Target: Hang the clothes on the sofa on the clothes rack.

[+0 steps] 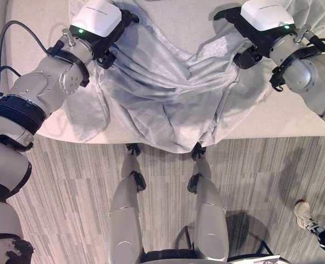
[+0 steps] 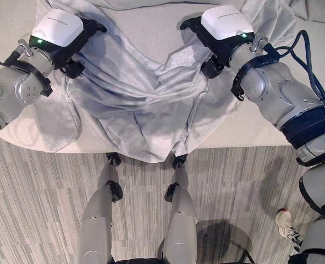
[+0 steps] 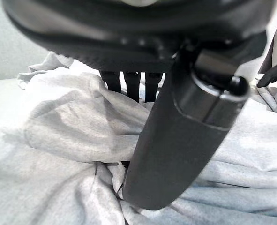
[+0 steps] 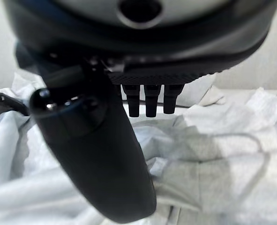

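Eye views: grey garment (image 1: 162, 93) spread on the sofa (image 1: 283, 118), front hem draped over the edge toward the floor (image 1: 69, 192). My left robot hand (image 1: 104, 33) and right robot hand (image 1: 255, 30) are at its two upper corners.
Left wrist: thumb and fingers (image 3: 131, 86) spread open against a cloth fold.
Right wrist: fingers (image 4: 150, 101) spread open, thumb above the fabric.

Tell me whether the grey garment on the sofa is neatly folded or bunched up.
Bunched up. The grey garment lies creased in loose folds on the sofa, its lower edge hanging over the front edge between the two robot hands.
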Tool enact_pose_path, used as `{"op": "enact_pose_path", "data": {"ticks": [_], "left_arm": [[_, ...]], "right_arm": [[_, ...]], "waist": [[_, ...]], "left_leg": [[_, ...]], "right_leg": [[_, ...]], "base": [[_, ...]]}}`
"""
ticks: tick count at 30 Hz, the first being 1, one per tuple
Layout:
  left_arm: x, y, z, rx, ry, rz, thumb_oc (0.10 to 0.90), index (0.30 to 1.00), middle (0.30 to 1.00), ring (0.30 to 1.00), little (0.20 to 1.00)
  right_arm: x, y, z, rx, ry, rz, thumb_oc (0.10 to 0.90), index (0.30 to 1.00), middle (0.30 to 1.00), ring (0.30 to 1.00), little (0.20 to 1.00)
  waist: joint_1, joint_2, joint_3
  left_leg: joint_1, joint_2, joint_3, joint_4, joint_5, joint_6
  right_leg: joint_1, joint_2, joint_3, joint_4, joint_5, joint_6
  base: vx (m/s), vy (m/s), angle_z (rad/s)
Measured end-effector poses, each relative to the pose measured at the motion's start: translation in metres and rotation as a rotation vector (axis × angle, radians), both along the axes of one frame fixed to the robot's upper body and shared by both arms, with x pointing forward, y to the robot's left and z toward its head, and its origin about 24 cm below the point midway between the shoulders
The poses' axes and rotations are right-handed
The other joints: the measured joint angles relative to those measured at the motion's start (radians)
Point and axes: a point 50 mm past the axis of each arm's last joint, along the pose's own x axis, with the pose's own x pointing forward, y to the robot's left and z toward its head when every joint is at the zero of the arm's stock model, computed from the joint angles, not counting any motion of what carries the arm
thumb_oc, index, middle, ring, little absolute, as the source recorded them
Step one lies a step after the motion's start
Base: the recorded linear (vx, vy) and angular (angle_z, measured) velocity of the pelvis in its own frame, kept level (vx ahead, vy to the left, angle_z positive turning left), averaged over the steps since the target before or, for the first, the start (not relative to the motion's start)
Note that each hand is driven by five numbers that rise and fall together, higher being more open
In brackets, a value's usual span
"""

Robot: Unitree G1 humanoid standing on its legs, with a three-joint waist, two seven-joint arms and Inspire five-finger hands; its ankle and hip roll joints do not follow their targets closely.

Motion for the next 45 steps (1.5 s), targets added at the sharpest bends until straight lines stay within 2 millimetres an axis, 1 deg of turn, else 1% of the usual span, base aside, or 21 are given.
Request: {"op": "enact_pose_path", "data": {"ticks": [1, 5, 11, 16, 21, 23, 25, 26, 28, 29, 32, 34, 35, 37, 38, 40, 41, 42, 43, 44, 45], "left_arm": [[0.000, 0.001, 0.000, 0.000, -0.001, 0.002, 0.400, 0.300, 0.300, 0.300, 0.300], [-0.002, 0.000, 0.005, -0.012, -0.023, -0.005, 0.400, 0.300, 0.300, 0.300, 0.300], [-0.005, 0.004, 0.007, -0.061, -0.044, -0.003, 0.400, 0.300, 0.300, 0.300, 0.300], [-0.012, 0.002, -0.020, -0.051, 0.005, -0.054, 0.400, 0.300, 0.300, 0.300, 0.300], [-0.027, 0.011, -0.034, -0.123, -0.009, -0.092, 0.400, 0.300, 0.300, 0.300, 0.300], [-0.038, 0.016, -0.046, -0.164, -0.003, -0.113, 0.400, 0.300, 0.300, 0.300, 0.300], [-0.058, 0.023, -0.065, -0.211, 0.002, -0.144, 0.400, 0.300, 0.300, 0.300, 0.300], [-0.062, 0.022, -0.067, -0.211, 0.000, -0.158, 0.400, 0.300, 0.300, 0.300, 0.300], [-0.078, 0.029, -0.061, -0.261, -0.062, -0.168, 0.400, 0.300, 0.300, 0.300, 0.300], [-0.084, 0.033, -0.058, -0.284, -0.100, -0.170, 0.400, 0.300, 0.300, 0.300, 0.300], [-0.092, 0.037, -0.047, -0.300, -0.156, -0.182, 0.400, 0.300, 0.300, 0.300, 0.300], [-0.098, 0.042, -0.031, -0.315, -0.226, -0.177, 0.400, 0.300, 0.300, 0.300, 0.300], [-0.099, 0.043, -0.028, -0.315, -0.238, -0.178, 0.400, 0.300, 0.300, 0.300, 0.300], [-0.105, 0.045, -0.016, -0.319, -0.301, -0.183, 0.400, 0.300, 0.300, 0.300, 0.300], [-0.109, 0.047, -0.009, -0.315, -0.335, -0.184, 0.400, 0.300, 0.300, 0.300, 0.300], [-0.114, 0.047, 0.000, -0.296, -0.371, -0.191, 0.400, 0.300, 0.300, 0.300, 0.300], [-0.116, 0.045, 0.005, -0.300, -0.397, -0.204, 0.400, 0.300, 0.300, 0.300, 0.300], [-0.116, 0.043, 0.010, -0.299, -0.419, -0.214, 0.400, 0.300, 0.300, 0.300, 0.300], [-0.117, 0.041, 0.019, -0.299, -0.450, -0.224, 0.400, 0.300, 0.300, 0.300, 0.300], [-0.119, 0.040, 0.026, -0.300, -0.483, -0.234, 0.400, 0.300, 0.300, 0.300, 0.300], [-0.121, 0.039, 0.032, -0.306, -0.514, -0.241, 0.400, 0.300, 0.300, 0.300, 0.300]], "right_arm": [[-0.001, 0.001, -0.005, -0.006, 0.017, 0.009, 0.400, 0.300, 0.300, 0.300, 0.300], [-0.005, 0.001, -0.023, 0.032, 0.055, 0.039, 0.400, 0.300, 0.300, 0.300, 0.300], [-0.016, -0.016, -0.044, 0.127, 0.084, 0.030, 0.400, 0.300, 0.300, 0.300, 0.300], [-0.028, -0.032, -0.076, 0.177, 0.157, 0.001, 0.400, 0.300, 0.300, 0.300, 0.300], [-0.042, -0.044, -0.081, 0.217, 0.118, -0.010, 0.400, 0.300, 0.300, 0.300, 0.300], [-0.049, -0.047, -0.084, 0.242, 0.104, -0.002, 0.400, 0.300, 0.300, 0.300, 0.300], [-0.061, -0.051, -0.088, 0.266, 0.090, 0.000, 0.400, 0.300, 0.300, 0.300, 0.300], [-0.064, -0.053, -0.088, 0.263, 0.076, -0.002, 0.400, 0.300, 0.300, 0.300, 0.300], [-0.070, -0.049, -0.073, 0.240, 0.005, 0.020, 0.400, 0.300, 0.300, 0.300, 0.300], [-0.071, -0.048, -0.067, 0.234, -0.038, 0.027, 0.400, 0.300, 0.300, 0.300, 0.300], [-0.076, -0.042, -0.057, 0.213, -0.097, 0.052, 0.400, 0.300, 0.300, 0.300, 0.300], [-0.078, -0.037, -0.036, 0.202, -0.189, 0.078, 0.400, 0.300, 0.300, 0.300, 0.300], [-0.079, -0.036, -0.033, 0.201, -0.202, 0.082, 0.400, 0.300, 0.300, 0.300, 0.300], [-0.081, -0.033, -0.015, 0.176, -0.263, 0.096, 0.400, 0.300, 0.300, 0.300, 0.300], [-0.082, -0.031, -0.006, 0.168, -0.294, 0.105, 0.400, 0.300, 0.300, 0.300, 0.300], [-0.083, -0.030, 0.003, 0.150, -0.329, 0.099, 0.400, 0.300, 0.300, 0.300, 0.300], [-0.083, -0.030, 0.005, 0.141, -0.340, 0.091, 0.400, 0.300, 0.300, 0.300, 0.300], [-0.084, -0.031, 0.007, 0.139, -0.346, 0.087, 0.400, 0.300, 0.300, 0.300, 0.300], [-0.085, -0.031, 0.012, 0.125, -0.360, 0.085, 0.400, 0.300, 0.300, 0.300, 0.300], [-0.087, -0.031, 0.019, 0.108, -0.380, 0.086, 0.400, 0.300, 0.300, 0.300, 0.300], [-0.090, -0.030, 0.029, 0.101, -0.413, 0.087, 0.400, 0.300, 0.300, 0.300, 0.300]], "waist": [[-0.001, 0.000, 0.000], [-0.002, -0.001, 0.000], [-0.019, -0.002, 0.001], [-0.026, -0.012, 0.006], [-0.021, -0.012, 0.006], [-0.021, -0.011, 0.006], [-0.015, -0.010, 0.001], [0.006, -0.004, -0.011], [0.005, 0.002, -0.007], [0.012, 0.008, -0.006], [0.034, 0.028, -0.031], [0.052, 0.058, -0.041], [0.054, 0.065, -0.045], [0.072, 0.094, -0.079], [0.091, 0.103, -0.086], [0.086, 0.109, -0.087], [0.068, 0.115, -0.093], [0.057, 0.118, -0.097], [0.057, 0.114, -0.099], [0.065, 0.100, -0.107], [0.086, 0.094, -0.111]], "left_leg": [[0.000, 0.000, 0.000, 0.000, 0.000, 0.000], [0.000, 0.000, 0.001, 0.000, 0.000, 0.000], [0.003, 0.001, 0.000, 0.001, 0.000, 0.001], [0.072, 0.002, 0.004, -0.002, -0.001, 0.001], [0.146, 0.003, 0.012, -0.002, -0.003, -0.001], [0.201, 0.001, 0.012, -0.003, -0.013, -0.006], [0.285, -0.001, 0.019, 0.000, -0.032, -0.010], [0.320, 0.000, 0.017, 0.002, -0.050, -0.021], [0.349, -0.004, 0.016, 0.005, -0.066, -0.021], [0.383, -0.011, 0.011, 0.015, -0.062, -0.020], [0.463, -0.030, -0.013, 0.014, -0.094, -0.029], [0.499, -0.048, -0.036, 0.013, -0.098, -0.026], [0.506, -0.052, -0.042, 0.012, -0.098, -0.023], [0.520, -0.068, -0.064, 0.004, -0.099, -0.020], [0.533, -0.077, -0.065, -0.003, -0.093, -0.016], [0.556, -0.088, -0.082, -0.004, -0.088, -0.009], [0.573, -0.102, -0.112, 0.001, -0.087, -0.007], [0.586, -0.102, -0.137, -0.001, -0.091, 0.001], [0.594, -0.094, -0.156, -0.003, -0.094, 0.004], [0.597, -0.102, -0.159, -0.003, -0.094, 0.003], [0.600, -0.111, -0.174, 0.002, -0.091, -0.001]], "right_leg": [[0.000, 0.000, 0.000, 0.001, 0.000, 0.000], [-0.005, -0.001, 0.004, 0.008, -0.001, -0.001], [-0.004, -0.001, 0.005, 0.016, -0.001, -0.002], [0.053, -0.002, 0.009, 0.025, -0.004, -0.001], [0.121, -0.001, 0.020, 0.024, -0.013, 0.001], [0.178, -0.003, 0.016, 0.023, -0.024, 0.001], [0.263, -0.007, 0.021, 0.014, -0.036, 0.007], [0.305, -0.010, 0.017, 0.002, -0.042, 0.014], [0.337, -0.014, 0.016, 0.004, -0.047, 0.017], [0.387, -0.016, 0.004, -0.009, -0.042, 0.016], [0.509, -0.034, -0.031, -0.048, -0.048, 0.030], [0.574, -0.040, -0.064, -0.062, -0.049, 0.033], [0.587, -0.041, -0.072, -0.065, -0.051, 0.036], [0.617, -0.053, -0.104, -0.061, -0.063, 0.044], [0.631, -0.057, -0.115, -0.059, -0.063, 0.044], [0.664, -0.066, -0.128, -0.043, -0.067, 0.048], [0.688, -0.073, -0.111, -0.007, -0.081, 0.049], [0.690, -0.074, -0.062, 0.043, -0.112, 0.050], [0.679, -0.069, 0.020, 0.081, -0.171, 0.068], [0.680, -0.071, 0.055, 0.091, -0.194, 0.067], [0.715, -0.065, 0.064, 0.072, -0.211, 0.074]], "base": [[0.00, 0.000, 0.00], [0.00, 0.000, 0.00], [0.00, 0.000, 0.00], [-0.02, -0.029, -0.03], [0.01, -0.017, -0.04], [0.05, -0.015, 0.01], [-0.02, -0.022, -0.03], [0.03, -0.030, -0.02], [0.13, -0.030, 0.06], [0.13, -0.022, 0.22], [0.09, 0.004, 0.31], [0.06, 0.023, 0.35], [0.05, 0.028, 0.41], [0.08, 0.045, 0.37], [0.08, -0.003, 0.25], [0.02, -0.070, 0.39], [0.00, -0.099, 0.70], [-0.02, -0.082, 0.77], [-0.02, -0.202, 0.57], [0.00, -0.221, 0.40], [-0.01, -0.305, 0.36]]}}
